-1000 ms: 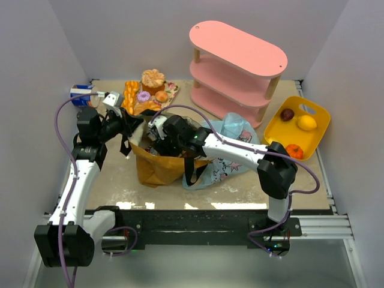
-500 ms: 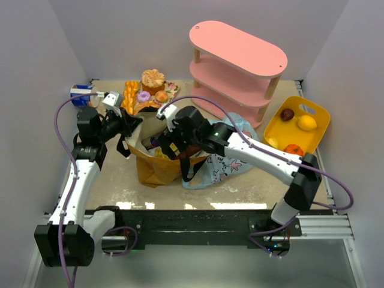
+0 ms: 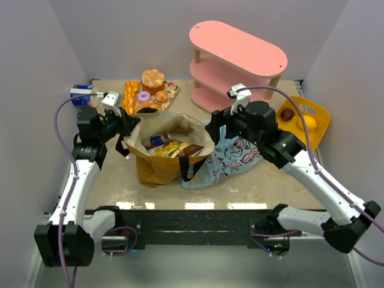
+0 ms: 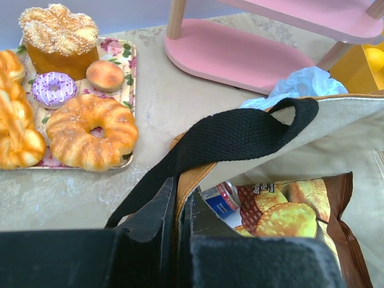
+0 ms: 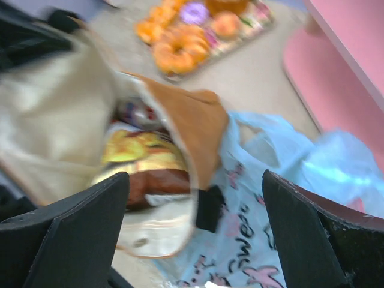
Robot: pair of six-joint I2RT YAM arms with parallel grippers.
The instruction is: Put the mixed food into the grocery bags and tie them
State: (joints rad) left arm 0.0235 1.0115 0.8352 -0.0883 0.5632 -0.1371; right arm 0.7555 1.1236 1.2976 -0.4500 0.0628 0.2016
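Note:
The tan canvas tote (image 3: 157, 169) stands open at table centre, and my left gripper (image 3: 129, 127) is shut on its left rim beside a black strap (image 4: 240, 135). Inside the tote lie a can (image 4: 221, 199) and the shiny chips packet (image 4: 294, 216). The light-blue plastic bag (image 3: 235, 155) slumps against the tote's right side. My right gripper (image 3: 216, 129) hovers open and empty over that bag (image 5: 282, 180), just right of the tote's rim (image 5: 198, 120). A golden ring doughnut (image 4: 90, 129) and a small orange bun (image 4: 105, 75) rest on the flowered tray (image 4: 129, 54) behind.
A pink three-tier shelf (image 3: 240, 60) stands at the back right. The yellow basket (image 3: 324, 117) beside it holds a dark fruit (image 3: 287, 114) and a lemon (image 3: 306, 122). A blue-and-white can (image 3: 81, 96) lies at the far left corner.
My right gripper has opened, risen out of the tote and swung right over the blue bag. The chips packet now lies uncovered in the tote. The left gripper has kept its hold.

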